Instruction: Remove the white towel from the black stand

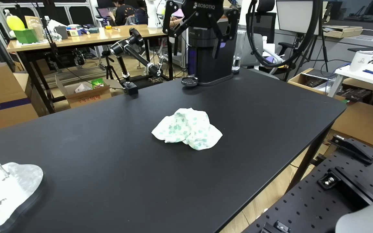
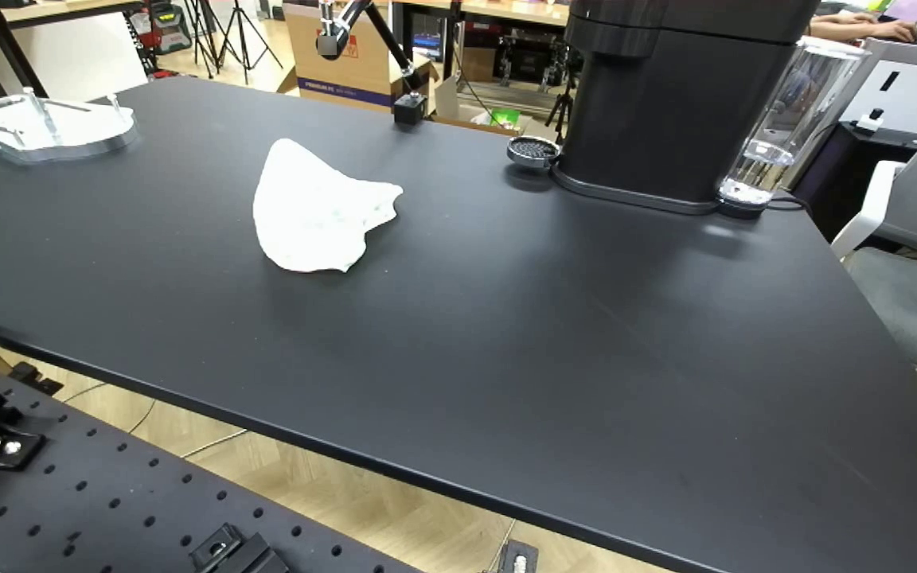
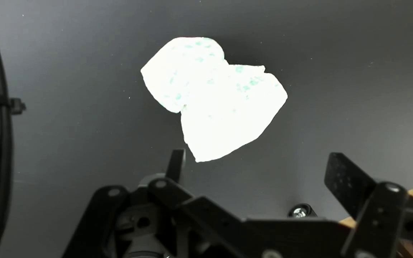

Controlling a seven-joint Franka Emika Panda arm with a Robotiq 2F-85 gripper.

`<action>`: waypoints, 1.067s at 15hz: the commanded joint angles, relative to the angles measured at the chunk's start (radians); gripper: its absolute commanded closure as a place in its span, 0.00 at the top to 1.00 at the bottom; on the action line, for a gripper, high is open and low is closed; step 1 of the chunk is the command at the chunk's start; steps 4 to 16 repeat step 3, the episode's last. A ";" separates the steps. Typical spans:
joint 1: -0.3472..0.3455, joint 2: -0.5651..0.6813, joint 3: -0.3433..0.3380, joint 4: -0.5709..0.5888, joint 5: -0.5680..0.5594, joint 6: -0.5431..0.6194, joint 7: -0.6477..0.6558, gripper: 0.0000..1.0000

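Note:
The white towel (image 1: 188, 129) with green clover prints lies crumpled on the black table top (image 1: 125, 181). It also lies there in an exterior view (image 2: 319, 211) and in the wrist view (image 3: 224, 104). No separate black stand shows under it. My gripper (image 1: 196, 51) hangs high above the table in an exterior view and is out of view in an exterior view from nearer the machine. In the wrist view my gripper (image 3: 256, 157) has its fingers wide apart with nothing between them. The towel's lower tip lies near the left finger in that picture, well below it.
A black machine (image 2: 665, 119) with a clear water tank (image 2: 769, 143) and a small round drip tray (image 2: 532, 151) stands at the table's edge. A white plate with posts (image 1: 15, 181) sits at another end. A clamped black arm mount (image 1: 130, 87) stands on the far edge.

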 commanded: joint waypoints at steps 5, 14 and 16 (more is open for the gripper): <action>-0.001 0.007 0.000 0.001 0.000 0.001 -0.001 1.00; -0.001 0.007 0.000 0.001 0.000 0.001 -0.001 1.00; -0.001 0.007 0.000 0.001 0.000 0.001 -0.001 1.00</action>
